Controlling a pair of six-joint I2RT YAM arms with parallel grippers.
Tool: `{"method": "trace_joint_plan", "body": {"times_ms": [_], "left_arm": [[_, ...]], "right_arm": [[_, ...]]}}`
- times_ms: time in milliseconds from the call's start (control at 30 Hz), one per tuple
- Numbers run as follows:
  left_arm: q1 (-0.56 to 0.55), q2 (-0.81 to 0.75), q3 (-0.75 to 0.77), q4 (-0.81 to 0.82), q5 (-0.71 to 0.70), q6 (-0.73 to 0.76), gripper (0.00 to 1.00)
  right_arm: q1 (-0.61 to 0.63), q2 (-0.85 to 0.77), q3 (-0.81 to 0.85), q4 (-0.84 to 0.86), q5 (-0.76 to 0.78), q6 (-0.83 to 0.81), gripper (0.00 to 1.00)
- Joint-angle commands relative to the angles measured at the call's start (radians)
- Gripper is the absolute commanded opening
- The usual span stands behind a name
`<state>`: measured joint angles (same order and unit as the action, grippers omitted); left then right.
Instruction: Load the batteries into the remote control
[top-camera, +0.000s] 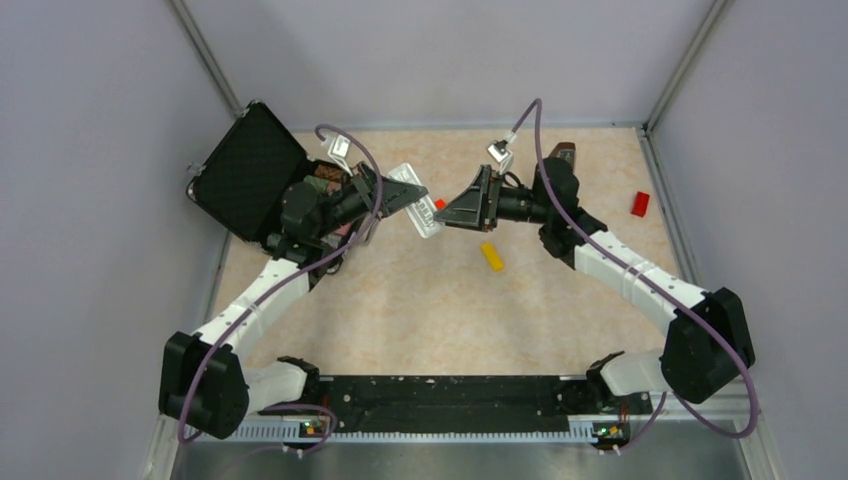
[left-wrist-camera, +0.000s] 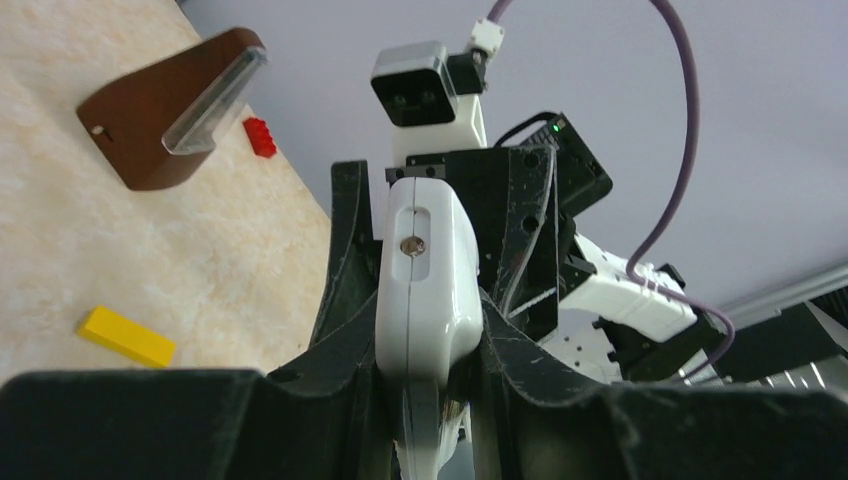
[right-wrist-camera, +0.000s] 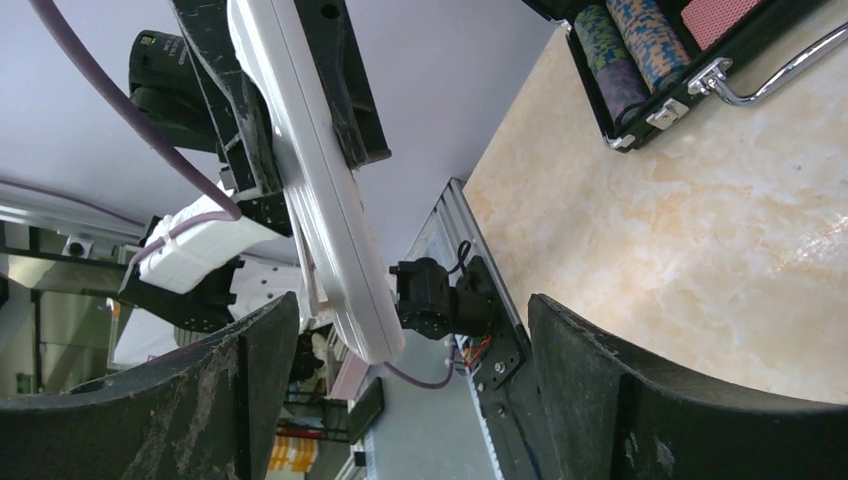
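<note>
The remote control (left-wrist-camera: 428, 290) is a white bar held up off the table, edge-on between the fingers of my left gripper (left-wrist-camera: 432, 330), which is shut on it. In the top view the left gripper (top-camera: 403, 194) holds the remote control (top-camera: 418, 205) over the middle of the table, facing my right gripper (top-camera: 450, 211). The right gripper (right-wrist-camera: 410, 395) stands open, and the free end of the remote control (right-wrist-camera: 330, 230) reaches between its jaws, nearer the left finger (right-wrist-camera: 240, 400) and apart from it. The batteries are out of view.
A yellow block (top-camera: 492, 256) lies below the right gripper, and a red block (top-camera: 640, 204) lies at the right. An open black case (top-camera: 250, 170) with chips (right-wrist-camera: 625, 45) stands at the left. A brown wooden piece (left-wrist-camera: 165, 110) sits at the back.
</note>
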<state>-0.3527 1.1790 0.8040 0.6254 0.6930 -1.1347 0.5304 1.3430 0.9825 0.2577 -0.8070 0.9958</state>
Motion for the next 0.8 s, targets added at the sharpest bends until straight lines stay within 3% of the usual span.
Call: {"method": "trace_joint_plan", "body": {"times_ms": [0,267,567,767], "left_arm": [[0.000,0.020,0.040,0.127,0.113,-0.043,0.00],[0.001,0.036,0.039,0.173,0.124,-0.090,0.00],[0.001,0.043,0.038,0.184,0.135,-0.107,0.00],[0.000,0.046,0.037,0.184,0.137,-0.116,0.00]], "right_arm": [[0.025,0.018,0.063,0.079,0.005,-0.016,0.83],[0.076,0.062,0.092,0.049,0.013,-0.047,0.77],[0.087,0.087,0.098,0.018,0.041,-0.055,0.50],[0.093,0.097,0.111,-0.024,0.080,-0.073,0.41]]}}
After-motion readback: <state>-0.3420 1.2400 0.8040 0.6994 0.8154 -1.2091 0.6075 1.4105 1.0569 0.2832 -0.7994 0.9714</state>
